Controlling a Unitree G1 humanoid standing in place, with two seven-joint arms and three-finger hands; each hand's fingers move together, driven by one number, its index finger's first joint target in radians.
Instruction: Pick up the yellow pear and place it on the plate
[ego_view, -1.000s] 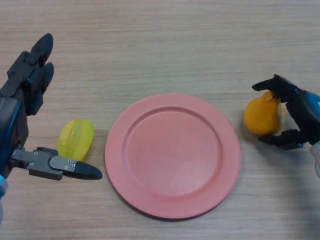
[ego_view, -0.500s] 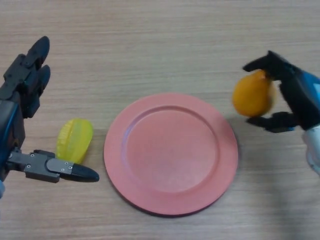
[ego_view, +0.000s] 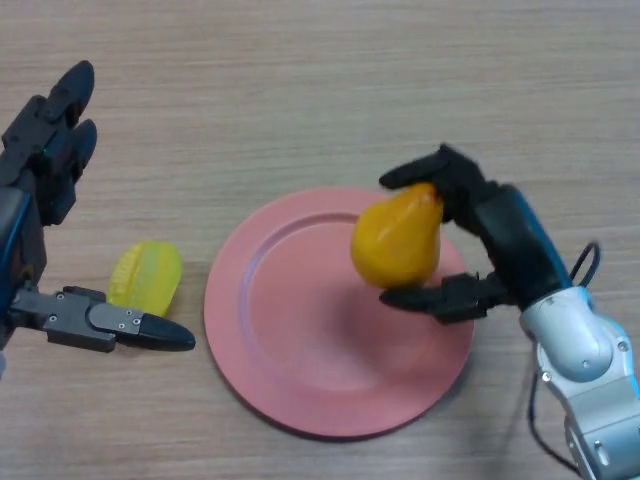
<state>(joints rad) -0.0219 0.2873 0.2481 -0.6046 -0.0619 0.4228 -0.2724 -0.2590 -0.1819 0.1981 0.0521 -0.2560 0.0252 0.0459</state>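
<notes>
Over the pale wooden table my right hand pinches the orange-yellow plastic pear above the round pink plate; released high, I judge it rolls off.

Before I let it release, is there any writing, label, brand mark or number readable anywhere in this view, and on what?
None: no text can be read in the head view.
Round pink plate: plain, no mark.
Orange-yellow pear held in the right hand: no sticker.
Ridged yellow fruit-shaped piece by the left hand: no label.
Wooden table: grain only.
</notes>
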